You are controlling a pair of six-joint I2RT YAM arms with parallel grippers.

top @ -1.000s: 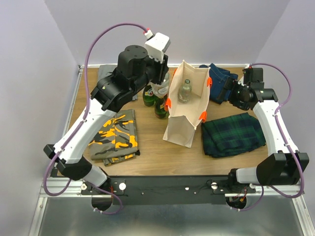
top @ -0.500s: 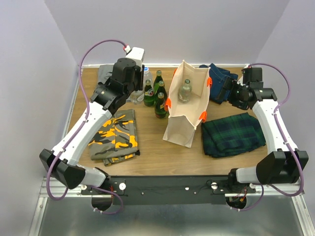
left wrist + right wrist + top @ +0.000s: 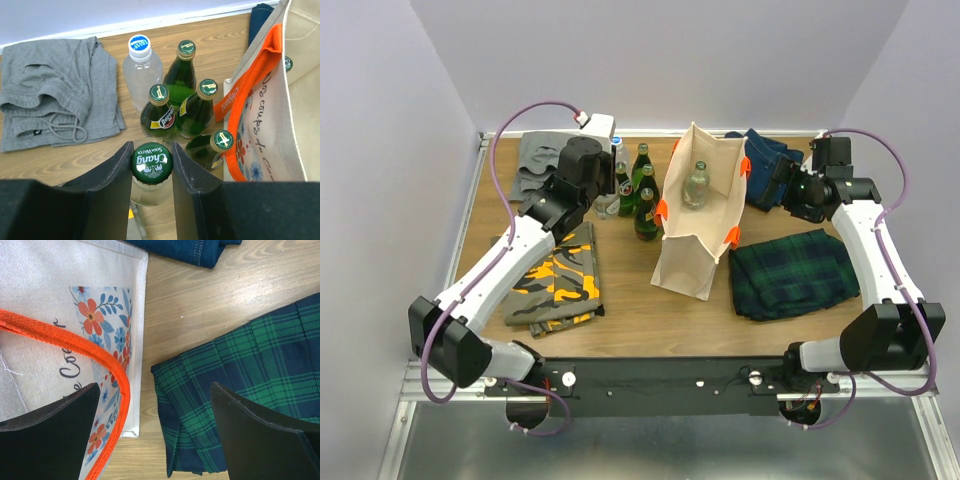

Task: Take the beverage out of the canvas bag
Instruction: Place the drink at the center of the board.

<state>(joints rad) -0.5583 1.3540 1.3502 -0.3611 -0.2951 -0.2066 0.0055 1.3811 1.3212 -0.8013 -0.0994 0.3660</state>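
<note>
On the left wrist view, my left gripper (image 3: 151, 151) is clenched on the neck of a Chang bottle (image 3: 151, 164) at bottom centre, outside the bag (image 3: 270, 140). I can't tell whether the bottle rests on the table (image 3: 220, 32). Just above it in frame, four green bottles (image 3: 180, 75) and a water bottle (image 3: 141, 70) stand clustered beside the bag's left wall. Overhead, the bag stands open at centre frame with one clear bottle (image 3: 696, 185) upright inside. My right gripper (image 3: 155, 410) hangs released, its jaws spread wide, over the bag's orange handle (image 3: 60, 335) and a plaid cloth (image 3: 240, 385).
</note>
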